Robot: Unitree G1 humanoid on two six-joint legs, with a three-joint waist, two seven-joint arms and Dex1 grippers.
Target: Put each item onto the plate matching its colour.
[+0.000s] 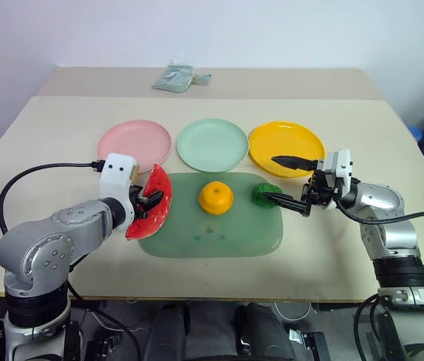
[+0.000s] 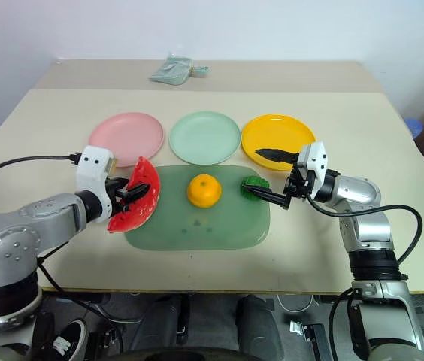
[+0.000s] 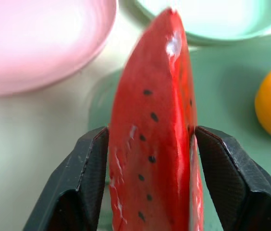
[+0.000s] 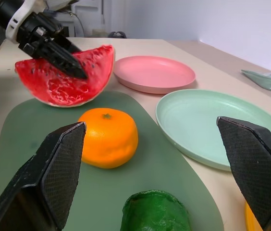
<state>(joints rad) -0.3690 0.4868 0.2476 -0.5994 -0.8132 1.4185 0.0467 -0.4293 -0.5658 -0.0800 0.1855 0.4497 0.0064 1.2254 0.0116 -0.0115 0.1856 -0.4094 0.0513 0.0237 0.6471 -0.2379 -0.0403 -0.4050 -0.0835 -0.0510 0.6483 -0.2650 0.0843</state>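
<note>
1. Watermelon wedge (image 1: 152,204) sits at centre left of the head view, clamped between the two black fingers (image 3: 85,178) of the left gripper (image 1: 149,201); the fingers press on both red faces, and the wedge hangs over the left edge of the translucent green mat (image 1: 197,241).
2. Right gripper (image 1: 291,183), at centre right, stands spread wide and holds nothing; one finger reaches over the yellow-orange plate (image 1: 287,147), the other lies just beside the bumpy dark-green lump (image 1: 265,193).
3. Dark-green lump rests on the mat's upper right corner; whether the finger touches it cannot be told.
4. Round orange (image 1: 216,197) sits on the mat between wedge and lump, apart from both.
5. Three plates line up above the mat: pink plate (image 1: 133,143) on the left, mint-green plate (image 1: 212,144) in the middle, yellow-orange on the right.
6. Folded pale-green cloth (image 1: 174,77) lies at the top centre, on the table's (image 1: 46,128) far part.
</note>
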